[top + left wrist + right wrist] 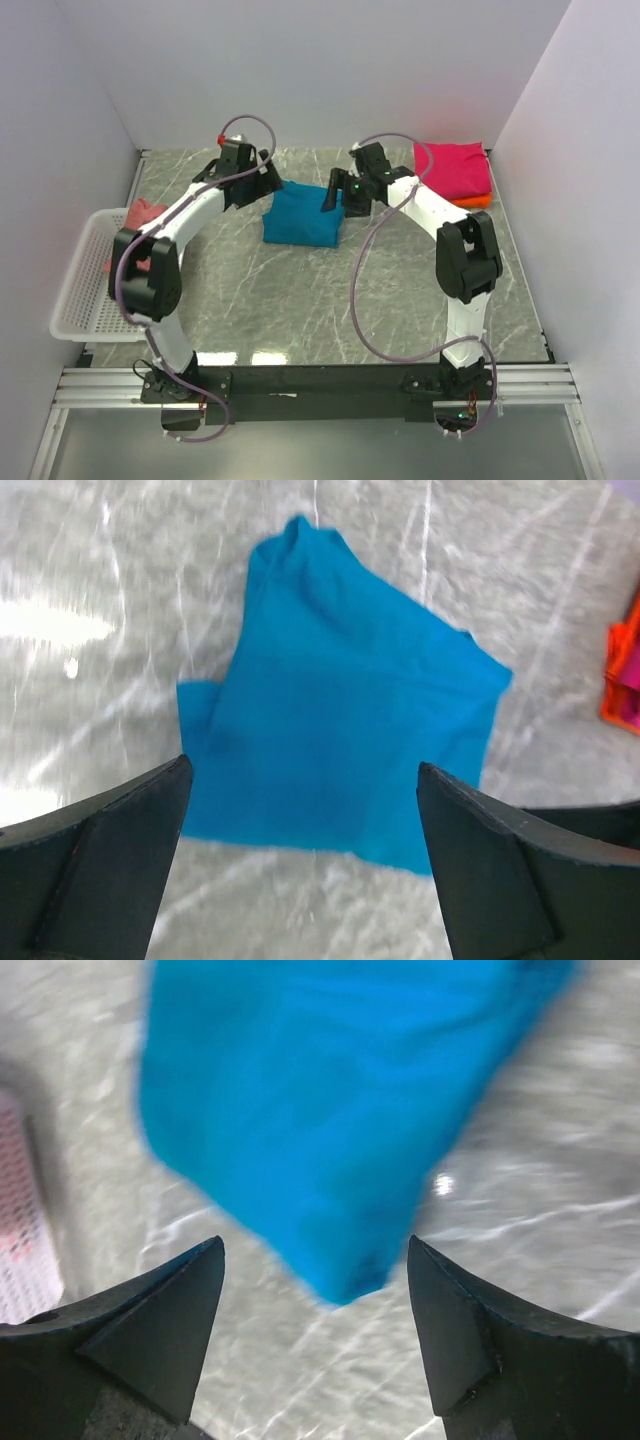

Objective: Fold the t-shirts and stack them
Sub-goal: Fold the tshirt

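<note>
A white mesh basket (82, 290) sits at the left edge of a grey marbled table (300, 300). A salmon-pink t-shirt (146, 213) lies crumpled at the basket's far end, partly hidden by the left arm. The left gripper (302, 765) hangs above the table with its jaws spread wide and nothing between them. Below it lies the teal-blue t-shirt (300, 215), folded into a rough rectangle flat near the middle of the table. The right gripper (314, 1241) hangs just over the shirt's right edge, jaws also wide and empty. At the far right corner, a folded magenta t-shirt (452, 168) rests on top of an orange t-shirt (472, 202).
</note>
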Controlling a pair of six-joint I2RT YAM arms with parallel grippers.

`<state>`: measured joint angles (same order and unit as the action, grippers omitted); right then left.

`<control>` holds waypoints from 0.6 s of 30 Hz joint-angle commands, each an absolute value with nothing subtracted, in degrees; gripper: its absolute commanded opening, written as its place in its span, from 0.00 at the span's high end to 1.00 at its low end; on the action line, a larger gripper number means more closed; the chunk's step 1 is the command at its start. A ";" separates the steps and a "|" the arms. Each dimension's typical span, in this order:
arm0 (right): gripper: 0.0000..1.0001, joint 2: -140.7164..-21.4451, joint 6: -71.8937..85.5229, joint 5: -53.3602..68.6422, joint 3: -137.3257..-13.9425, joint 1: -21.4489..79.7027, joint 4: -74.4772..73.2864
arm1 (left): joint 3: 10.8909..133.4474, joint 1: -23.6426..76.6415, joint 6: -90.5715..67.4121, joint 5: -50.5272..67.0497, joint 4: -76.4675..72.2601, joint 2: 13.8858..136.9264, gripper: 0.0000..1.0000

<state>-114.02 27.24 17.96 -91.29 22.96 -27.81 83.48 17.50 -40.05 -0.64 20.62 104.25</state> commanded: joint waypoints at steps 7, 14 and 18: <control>0.14 -110.73 27.94 24.86 -95.01 29.00 -20.49 | 67.16 17.93 -46.84 -3.59 20.65 85.90 0.01; 0.13 -118.21 33.39 29.27 -89.06 28.92 -14.51 | 57.40 18.46 -48.95 -5.27 20.65 77.26 0.01; 0.12 -121.55 35.24 27.52 -84.65 28.65 -14.76 | 57.30 18.72 -49.04 -3.87 20.65 79.09 0.00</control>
<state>-119.55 32.75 27.18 -87.29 29.08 -15.68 57.63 18.37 -47.88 -3.75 21.65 78.46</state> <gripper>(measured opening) 0.873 0.994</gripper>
